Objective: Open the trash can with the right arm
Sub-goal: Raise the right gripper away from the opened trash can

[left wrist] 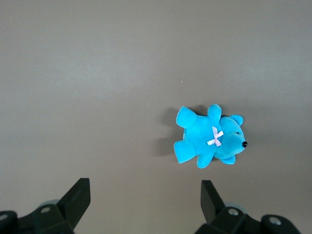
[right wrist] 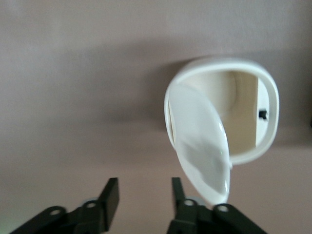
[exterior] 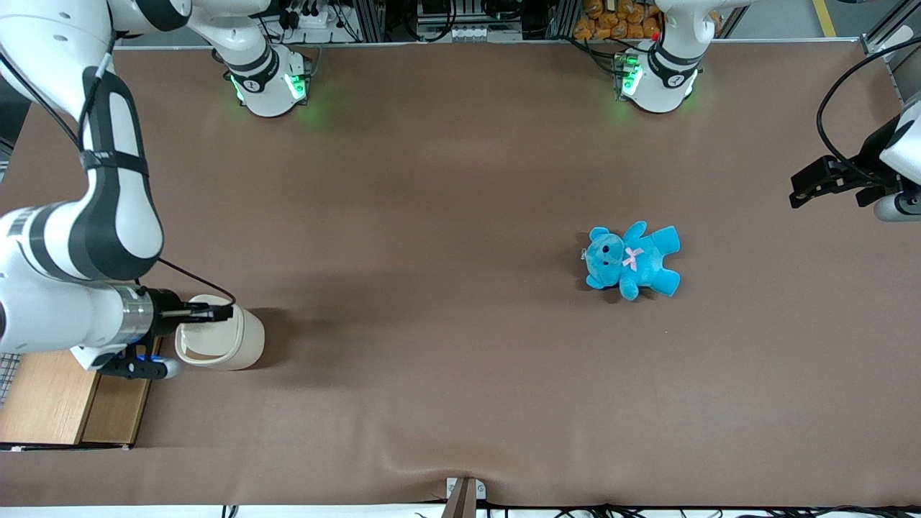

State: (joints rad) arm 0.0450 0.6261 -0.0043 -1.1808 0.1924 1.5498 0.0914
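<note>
The cream-white trash can (exterior: 241,338) stands on the brown table toward the working arm's end. In the right wrist view its pale flip lid (right wrist: 202,146) is swung up on edge and the hollow inside (right wrist: 241,112) shows. My right arm's black gripper (exterior: 219,312) hovers over the can's top rim. In the wrist view the gripper (right wrist: 144,192) is open, with bare table between the fingers and nothing held. One finger (right wrist: 177,191) is close beside the raised lid's edge; I cannot tell if they touch.
A blue teddy (exterior: 632,259) lies on the table toward the parked arm's end; it also shows in the left wrist view (left wrist: 209,136). A wooden-topped box (exterior: 50,396) sits beside the can at the table's edge, under my wrist.
</note>
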